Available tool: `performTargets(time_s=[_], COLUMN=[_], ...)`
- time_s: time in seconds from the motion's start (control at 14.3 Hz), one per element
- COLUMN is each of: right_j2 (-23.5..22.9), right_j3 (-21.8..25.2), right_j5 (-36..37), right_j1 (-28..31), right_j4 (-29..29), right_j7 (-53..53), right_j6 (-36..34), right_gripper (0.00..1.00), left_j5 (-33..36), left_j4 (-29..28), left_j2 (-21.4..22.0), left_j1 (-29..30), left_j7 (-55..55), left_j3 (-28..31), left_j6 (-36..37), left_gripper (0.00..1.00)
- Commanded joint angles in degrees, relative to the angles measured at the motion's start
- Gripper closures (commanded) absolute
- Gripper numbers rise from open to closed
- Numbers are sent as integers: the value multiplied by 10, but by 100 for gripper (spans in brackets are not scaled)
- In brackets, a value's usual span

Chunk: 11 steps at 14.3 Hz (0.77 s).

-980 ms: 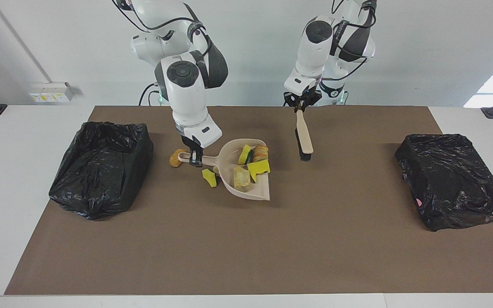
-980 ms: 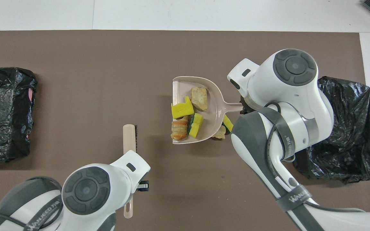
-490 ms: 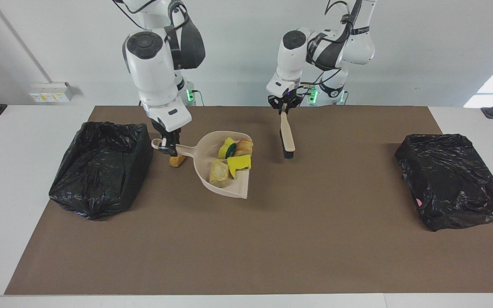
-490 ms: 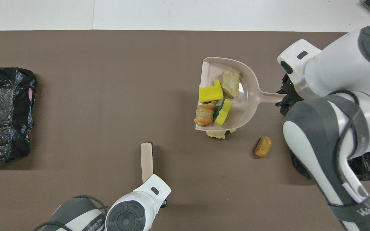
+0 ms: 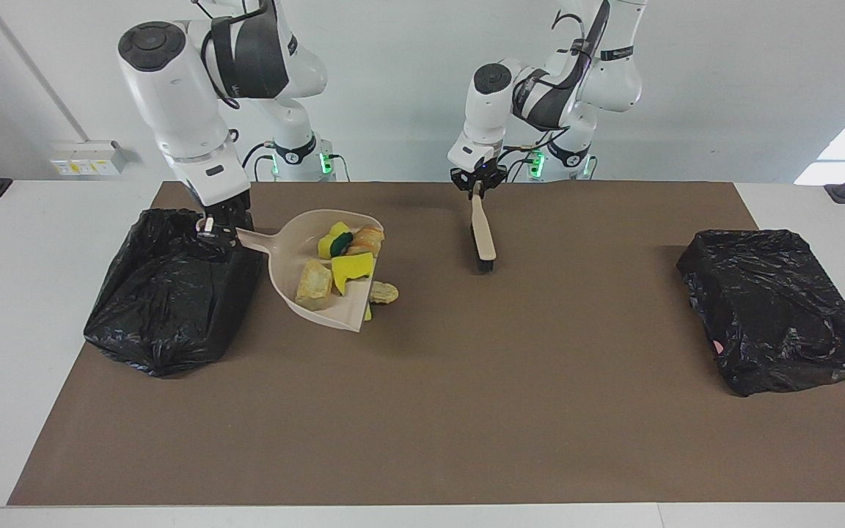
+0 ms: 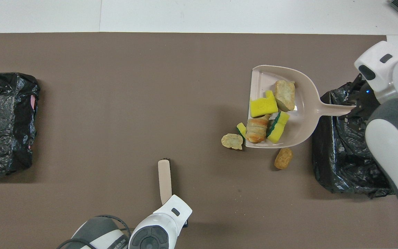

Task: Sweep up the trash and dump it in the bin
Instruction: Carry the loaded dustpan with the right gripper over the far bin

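The right tool clamps the dustpan handle over the bin rim, pan raised to tip – four trash pieces aboard, three on the worktop. The left tool grips the brush, waiting.

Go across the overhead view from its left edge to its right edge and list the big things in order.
Black bin at the left arm's end → brush in the left gripper → dustpan with scraps → black bin at the right arm's end.
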State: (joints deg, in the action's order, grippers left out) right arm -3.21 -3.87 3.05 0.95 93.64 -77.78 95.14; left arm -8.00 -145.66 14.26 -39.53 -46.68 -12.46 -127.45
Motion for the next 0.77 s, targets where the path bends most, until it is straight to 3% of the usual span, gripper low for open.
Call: performTargets(time_s=[0.0, 0.21, 0.7], right_j2=[16, 19, 28], right_j3=[-5, 15, 14], right_j5=[-3, 7, 148], right_j1=[51, 97, 144], right_j4=[1, 1, 8], right_j7=[-69, -146, -207], right_j6=[-28, -37, -26], right_gripper=[100, 100, 100], left_j5=[-4, -4, -4], left_j4=[-9, -9, -12], left_j2=[3, 3, -11], left_j1=[-13, -13, -13], left_j7=[-4, 20, 39], left_j3=[9, 9, 9], left_j6=[-16, -14, -15], left_gripper=[100, 100, 100])
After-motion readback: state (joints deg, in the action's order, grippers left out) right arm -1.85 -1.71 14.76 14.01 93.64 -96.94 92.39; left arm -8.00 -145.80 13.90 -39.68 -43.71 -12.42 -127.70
